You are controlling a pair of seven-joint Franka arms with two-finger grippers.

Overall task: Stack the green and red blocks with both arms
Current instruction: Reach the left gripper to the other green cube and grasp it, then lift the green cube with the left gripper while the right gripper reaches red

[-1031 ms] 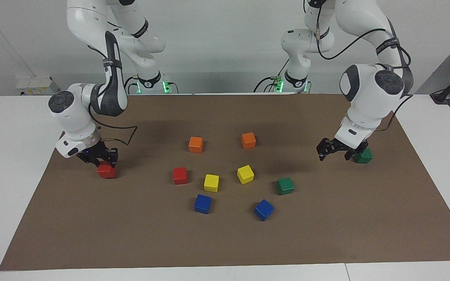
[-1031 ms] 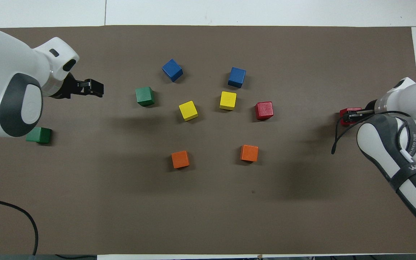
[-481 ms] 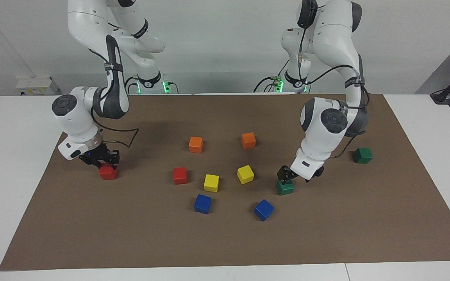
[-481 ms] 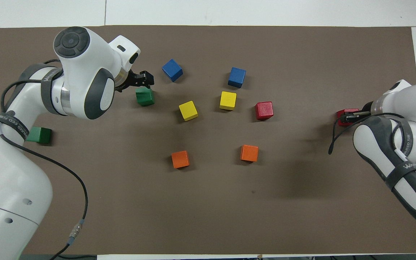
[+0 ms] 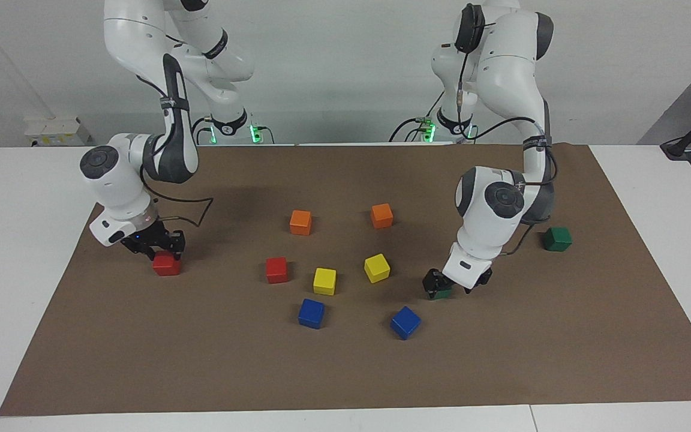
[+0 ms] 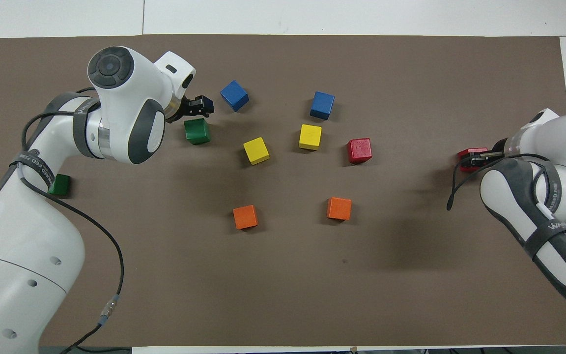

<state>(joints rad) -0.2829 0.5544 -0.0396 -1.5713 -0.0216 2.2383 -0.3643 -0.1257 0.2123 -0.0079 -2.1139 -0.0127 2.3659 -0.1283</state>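
Note:
Two dark green blocks and two red blocks lie on the brown mat (image 5: pixel 345 372). My left gripper (image 5: pixel 453 286) is low, fingers open close to one green block (image 5: pixel 441 294), also in the overhead view (image 6: pixel 197 131). The other green block (image 5: pixel 557 239) sits near the left arm's end. My right gripper (image 5: pixel 158 249) is opening around a red block (image 5: pixel 167 264) low at the mat near the right arm's end; this block also shows from above (image 6: pixel 466 160). The second red block (image 5: pixel 276 269) sits free beside a yellow cube.
Two orange cubes (image 5: pixel 300 222) (image 5: pixel 381 215) lie nearer to the robots than the middle group. Two yellow cubes (image 5: pixel 324 281) (image 5: pixel 376 267) and two blue cubes (image 5: pixel 311 313) (image 5: pixel 405 322) lie mid-mat, close to the left gripper. White table surrounds the mat.
My left arm swung from beside the end green block to the mid-mat green block and lowered toward it. My right gripper with its red block barely moved.

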